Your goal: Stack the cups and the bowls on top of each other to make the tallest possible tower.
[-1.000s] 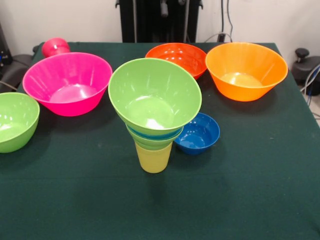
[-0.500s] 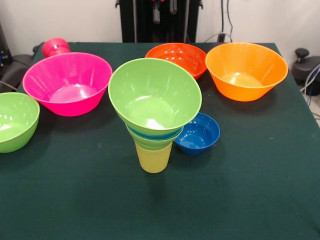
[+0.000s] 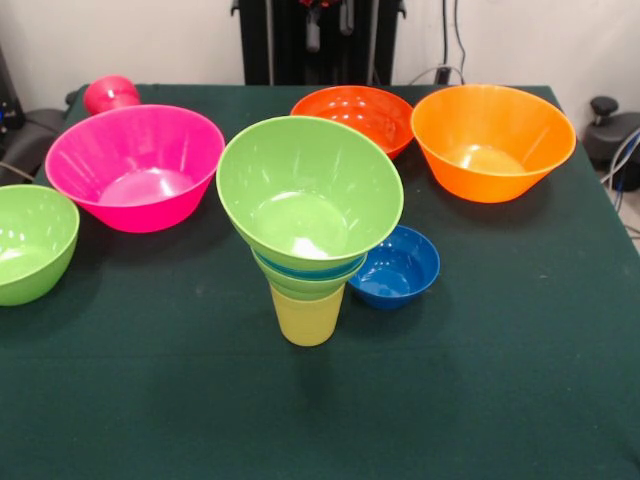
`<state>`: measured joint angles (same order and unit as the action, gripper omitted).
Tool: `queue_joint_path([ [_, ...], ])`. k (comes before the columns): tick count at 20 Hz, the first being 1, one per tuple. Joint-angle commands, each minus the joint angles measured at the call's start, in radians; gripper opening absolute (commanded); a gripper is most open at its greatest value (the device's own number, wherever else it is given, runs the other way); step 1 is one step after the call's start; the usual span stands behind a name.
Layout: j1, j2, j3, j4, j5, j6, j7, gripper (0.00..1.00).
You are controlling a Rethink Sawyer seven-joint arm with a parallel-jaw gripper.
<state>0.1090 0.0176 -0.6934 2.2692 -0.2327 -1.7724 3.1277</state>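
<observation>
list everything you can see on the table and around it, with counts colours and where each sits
tower: 1, pale yellow cup base, nested green and blue bowls, wide lime green bowl on top; table's middle
pink bowl: 1, pink; left, behind the tower
lime green bowl: 1, lime green; left edge, partly cut off
dark blue bowl: 1, dark blue, small; just right of the tower
orange-red bowl: 1, orange-red; far side, middle
yellow-orange bowl: 1, yellow-orange; far right
red cup: 1, red; far left corner, behind the pink bowl
table: 1, dark green cloth
gripper: 1, dark tips at the top edge, above the table's far side; open or shut unclear
</observation>
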Motion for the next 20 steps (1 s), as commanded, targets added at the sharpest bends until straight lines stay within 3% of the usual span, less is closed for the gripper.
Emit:
queue_joint_path([
  [1,0.033,0.187,0.147,0.048,-0.104,0.461,-0.044,1.0],
  [20,0.06,0.259,0.127,-0.045,-0.089,0.507,-0.047,1.0],
])
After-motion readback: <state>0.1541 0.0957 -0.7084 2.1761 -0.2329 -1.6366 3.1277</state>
